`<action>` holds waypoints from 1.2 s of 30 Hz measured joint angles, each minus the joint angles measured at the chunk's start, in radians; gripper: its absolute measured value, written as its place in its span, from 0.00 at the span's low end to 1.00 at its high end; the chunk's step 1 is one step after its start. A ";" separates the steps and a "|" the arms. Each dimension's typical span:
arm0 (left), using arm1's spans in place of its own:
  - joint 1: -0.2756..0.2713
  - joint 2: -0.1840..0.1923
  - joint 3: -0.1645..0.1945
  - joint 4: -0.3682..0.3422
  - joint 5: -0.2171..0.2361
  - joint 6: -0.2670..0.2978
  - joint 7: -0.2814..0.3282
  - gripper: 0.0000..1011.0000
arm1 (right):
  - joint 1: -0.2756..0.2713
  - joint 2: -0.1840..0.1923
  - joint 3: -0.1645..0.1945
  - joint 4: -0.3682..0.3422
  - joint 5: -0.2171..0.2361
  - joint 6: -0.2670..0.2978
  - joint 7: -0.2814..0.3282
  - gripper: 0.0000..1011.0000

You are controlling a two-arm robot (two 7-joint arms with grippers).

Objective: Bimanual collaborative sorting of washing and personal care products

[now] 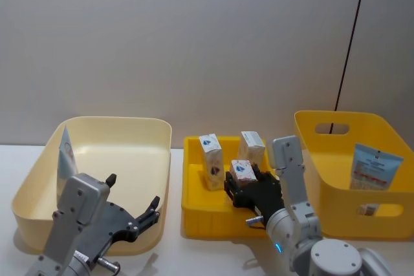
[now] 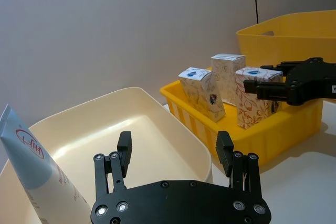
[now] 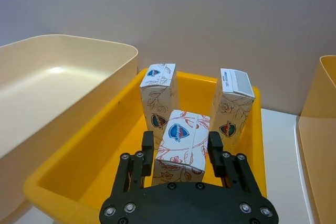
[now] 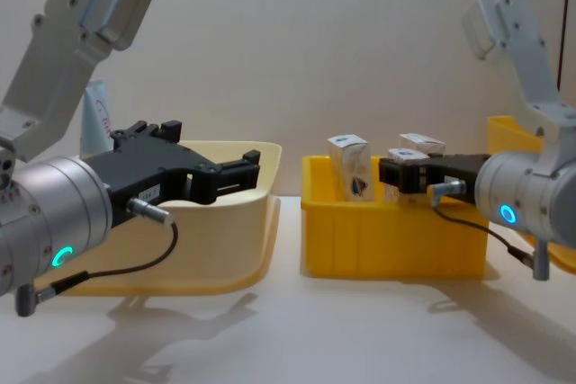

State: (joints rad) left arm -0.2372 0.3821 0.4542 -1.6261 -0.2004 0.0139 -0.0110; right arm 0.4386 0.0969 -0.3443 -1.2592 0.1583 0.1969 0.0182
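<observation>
Three cartons [image 1: 210,152] are waiting unsorted in the tray [image 1: 194,206]; right end effector [image 1: 244,179] is gripping the front carton [image 1: 243,167], left end effector [image 1: 132,192] is idling open.

On the table [image 1: 174,250], the middle bin [image 1: 194,185] holds three upright cartons: one at its left [image 1: 211,152], one at its back [image 1: 251,146], and the nearest carton [image 1: 243,170], clasped in the right pincer [image 1: 244,179]. Left of the middle bin sits the wide bin [image 1: 129,124], a tube [image 1: 65,153] leaning in its far left corner and the left pincer [image 1: 132,193] over its near right rim. Right of the middle bin stands the tall bin [image 1: 310,140], with another tube [image 1: 375,166] inside.
</observation>
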 joint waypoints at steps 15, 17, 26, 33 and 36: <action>0.000 0.000 0.000 0.000 0.000 0.000 0.000 0.99 | 0.003 -0.002 0.004 -0.001 -0.005 -0.026 0.007 0.43; 0.000 0.000 0.000 0.000 0.000 0.000 0.000 0.99 | 0.001 0.000 0.007 -0.009 -0.006 -0.042 0.011 0.43; 0.000 0.000 0.000 0.000 0.000 0.000 0.000 0.99 | -0.002 0.010 0.026 -0.045 -0.011 -0.107 0.019 0.43; 0.000 0.000 0.000 0.000 0.000 0.000 0.000 0.99 | -0.002 0.023 0.055 -0.090 -0.017 -0.167 0.017 0.43; 0.000 0.000 0.000 0.000 0.000 0.000 0.000 0.99 | -0.004 0.031 0.073 -0.112 -0.022 -0.192 0.009 0.43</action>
State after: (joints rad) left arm -0.2372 0.3821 0.4542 -1.6262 -0.2004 0.0139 -0.0110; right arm 0.4347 0.1276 -0.2717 -1.3707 0.1368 0.0048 0.0273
